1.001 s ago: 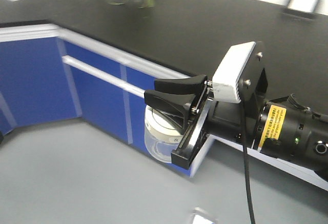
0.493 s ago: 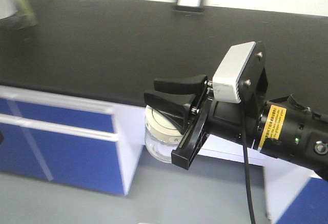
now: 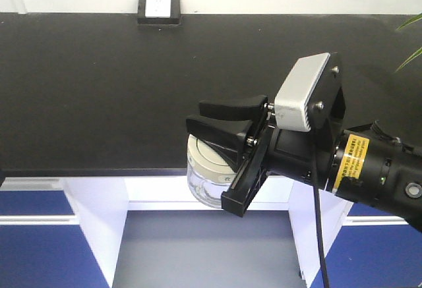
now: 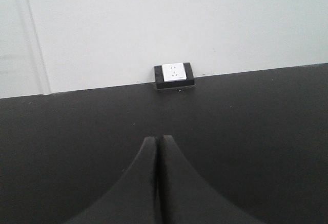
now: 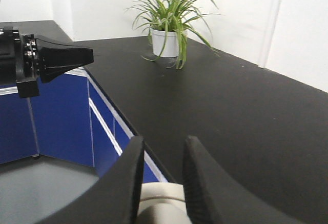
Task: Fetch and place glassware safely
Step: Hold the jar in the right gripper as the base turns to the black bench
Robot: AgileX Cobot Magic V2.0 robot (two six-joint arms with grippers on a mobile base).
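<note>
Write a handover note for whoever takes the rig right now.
Left gripper: shut, empty, pointing across the black counter.
Right gripper: shut on the glass jar, lid on.
Jar: in the air just off the counter's front edge, over the floor.
Done: jar picked up.
Left: probably bring it over the counter, set it down upright, then open gently. The pictures mark no placing spot.

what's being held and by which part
The right gripper holds the glass jar by the top of its cream lid; the left gripper is shut, empty.
</note>
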